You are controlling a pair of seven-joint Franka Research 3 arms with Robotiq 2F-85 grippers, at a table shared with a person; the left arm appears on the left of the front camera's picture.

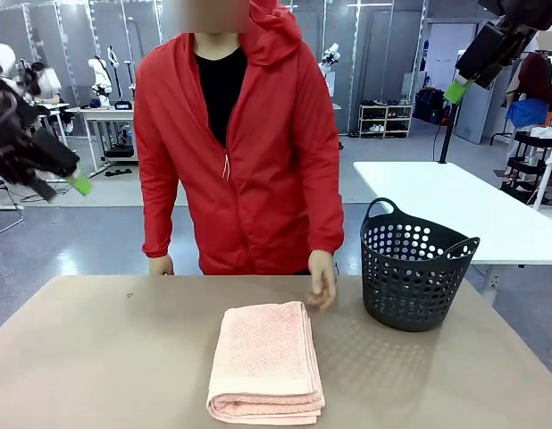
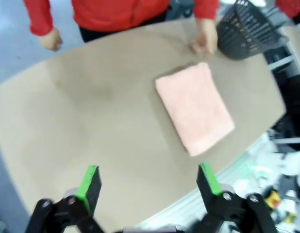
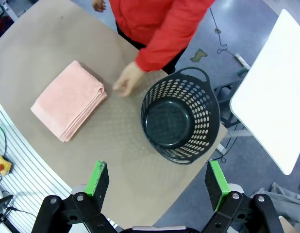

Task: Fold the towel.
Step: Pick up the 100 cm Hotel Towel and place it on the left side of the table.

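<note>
The salmon-pink towel (image 1: 267,362) lies folded into a narrow stack of layers on the tan table (image 1: 97,357), near the front middle. The person's hand (image 1: 321,290) rests on the table by the towel's far right corner. My left gripper (image 1: 72,183) hangs high off the table's left side; in the left wrist view it (image 2: 149,182) is open, looking down on the towel (image 2: 194,111). My right gripper (image 1: 459,88) is raised at the upper right; in the right wrist view it (image 3: 157,182) is open and holds nothing, far above the towel (image 3: 68,105).
A dark perforated basket (image 1: 414,273) with handles stands on the table to the right of the towel and is seen empty from above (image 3: 179,116). The person in a red jacket (image 1: 245,152) stands at the far edge. A white table (image 1: 464,206) is behind on the right.
</note>
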